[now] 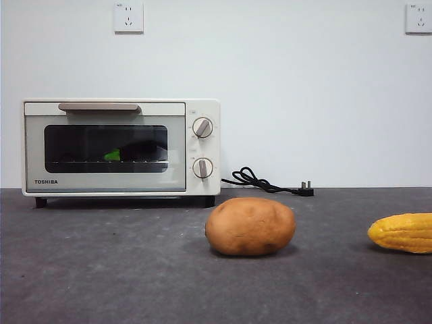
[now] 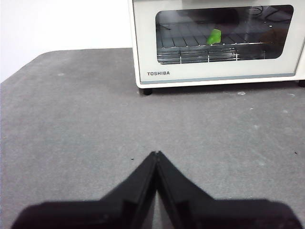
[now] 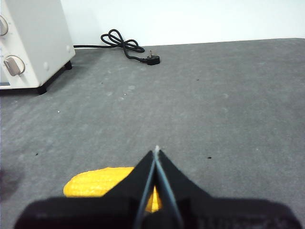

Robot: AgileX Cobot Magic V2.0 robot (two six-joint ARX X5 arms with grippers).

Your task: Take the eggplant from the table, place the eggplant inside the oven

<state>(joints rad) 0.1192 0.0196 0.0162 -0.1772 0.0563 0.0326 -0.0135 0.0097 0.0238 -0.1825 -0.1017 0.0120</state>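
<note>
While the eggplant (image 1: pixel 135 152) lies inside the shut oven (image 1: pixel 121 147), the table (image 1: pixel 101 270) is grey.

Lab-like test setup, bare white wall (image 1: pixel 283 81), grey table (image 1: pixel 135 270)

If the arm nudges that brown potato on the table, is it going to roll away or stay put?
The potato is a smooth rounded oval lying on its long side, so a push across its width would probably roll it; one along its length would more likely slide it. The table looks matte, which may damp a roll. Its skin looks smooth, so narrow jaws might slip.
</note>
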